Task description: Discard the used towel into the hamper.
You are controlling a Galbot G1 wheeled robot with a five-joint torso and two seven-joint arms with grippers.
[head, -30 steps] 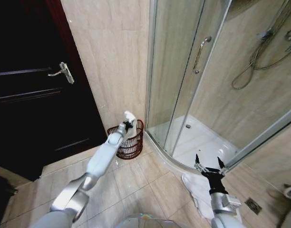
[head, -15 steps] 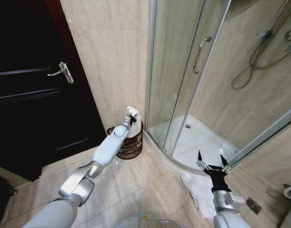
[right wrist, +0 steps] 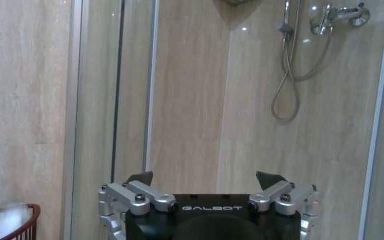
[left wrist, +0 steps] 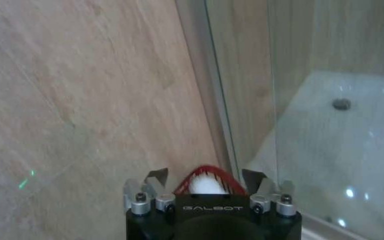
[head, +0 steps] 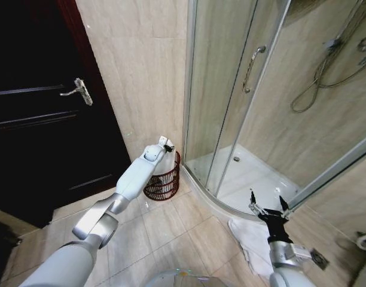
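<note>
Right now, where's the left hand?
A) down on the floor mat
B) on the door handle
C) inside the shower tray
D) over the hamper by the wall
D. The head view shows the left hand above the hamper at the wall; in its wrist view the open fingers frame the basket rim with something white inside.

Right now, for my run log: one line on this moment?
left gripper: open, above hamper | towel: white, in hamper | right gripper: open, idle near shower
</note>
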